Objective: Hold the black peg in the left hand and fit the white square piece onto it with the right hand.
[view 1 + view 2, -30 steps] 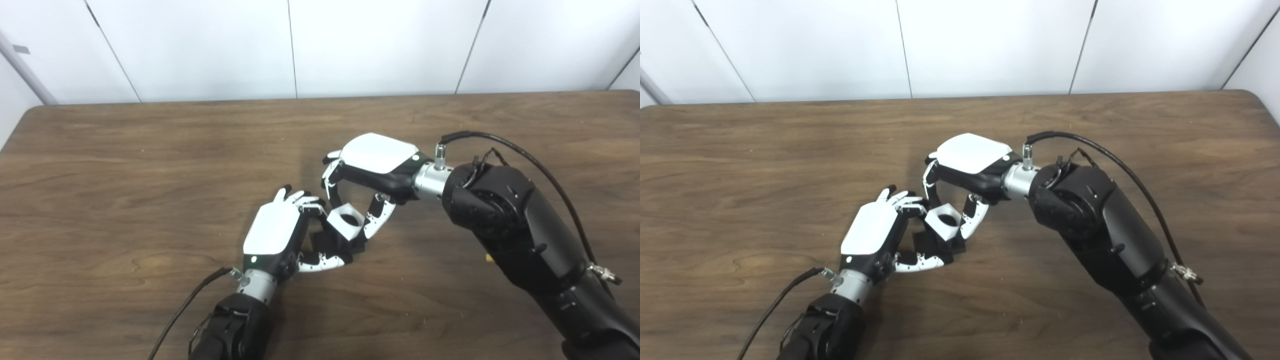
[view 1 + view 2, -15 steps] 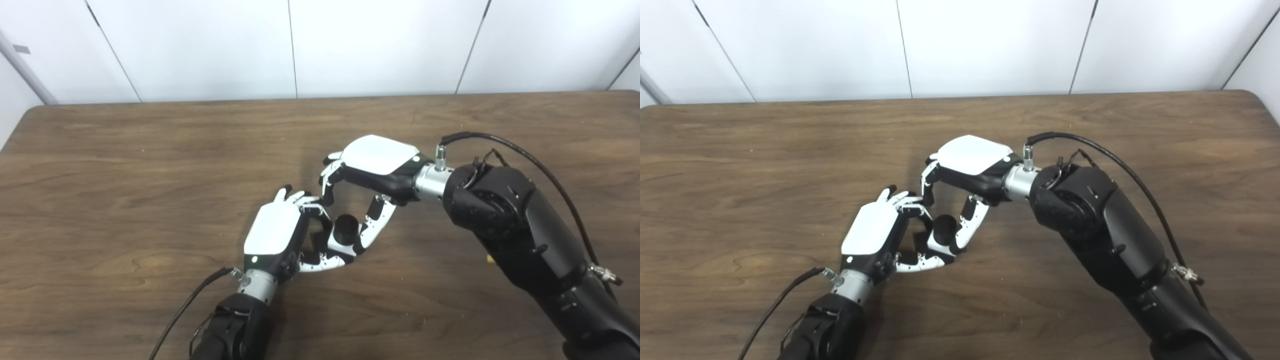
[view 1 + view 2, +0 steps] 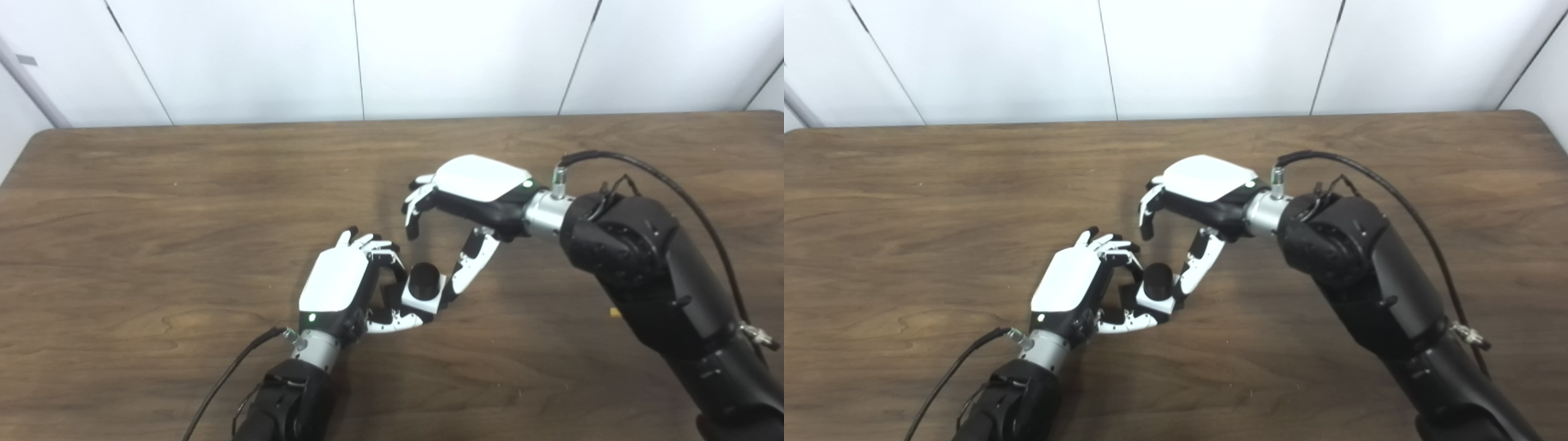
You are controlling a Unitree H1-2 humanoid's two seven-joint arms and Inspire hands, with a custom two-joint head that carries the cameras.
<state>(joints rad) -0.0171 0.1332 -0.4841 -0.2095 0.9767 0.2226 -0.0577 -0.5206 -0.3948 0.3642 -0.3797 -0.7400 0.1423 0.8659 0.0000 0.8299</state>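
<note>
White wall panels and a brown wooden counter [image 3: 153,202] are seen behind a black peg [image 3: 427,280] already seated through a white square piece [image 3: 422,297].

The peg is gripped from below by the left robot hand [image 3: 349,288], low over the counter's middle; the right robot hand [image 3: 471,202] is held just above, fingers spread, gripping nothing, its thumb beside the piece. Both parts are judged light, rigid and smooth, so slipping is possible; the piece is best taken by its flat sides, the peg by its base. One peg, one square piece and two robot hands are counted.
</note>
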